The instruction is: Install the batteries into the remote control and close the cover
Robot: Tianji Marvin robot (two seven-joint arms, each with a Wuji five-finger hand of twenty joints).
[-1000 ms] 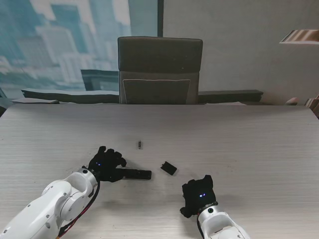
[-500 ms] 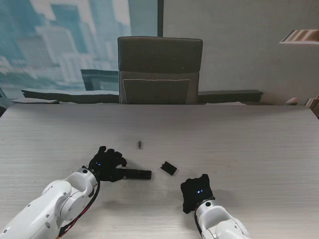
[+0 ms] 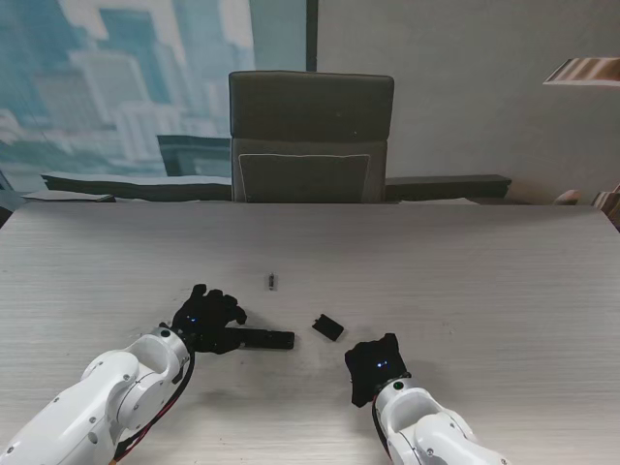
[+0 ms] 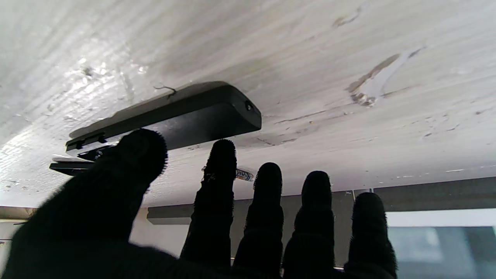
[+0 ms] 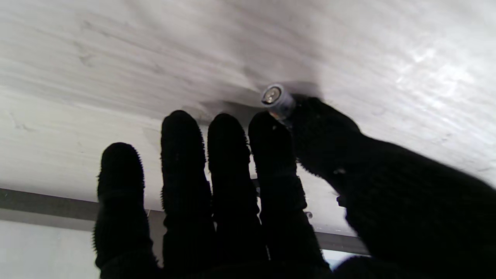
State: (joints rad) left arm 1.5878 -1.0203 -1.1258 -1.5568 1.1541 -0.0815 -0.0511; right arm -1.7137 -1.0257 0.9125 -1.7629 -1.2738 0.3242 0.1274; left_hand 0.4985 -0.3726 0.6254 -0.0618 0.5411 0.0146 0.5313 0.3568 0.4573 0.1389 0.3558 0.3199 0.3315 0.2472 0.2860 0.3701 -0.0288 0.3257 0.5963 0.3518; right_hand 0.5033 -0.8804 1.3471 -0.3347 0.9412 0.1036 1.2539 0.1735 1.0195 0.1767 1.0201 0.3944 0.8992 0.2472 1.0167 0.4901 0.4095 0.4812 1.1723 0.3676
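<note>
Nearest the robot, the right hand [image 3: 376, 367] sat low over the table [image 3: 484, 291], palm down. Its wrist camera showed a small battery [image 5: 276, 100] pinched between thumb and forefinger, though the picture was blurred there, so how firm the hold was I could not say. A little farther out and to the left, the left hand [image 3: 206, 319] rested on one end of the remote [image 3: 262, 338], thumb pressed against it, the other fingers [image 4: 217, 174] spread beside it; the remote lay flat on the table. Between the two hands lay the loose black cover [image 3: 327, 327], apart from both. Farther still, a second battery [image 3: 272, 282] lay alone. Beyond the table edge stood a dark chair [image 3: 310, 136].
</note>
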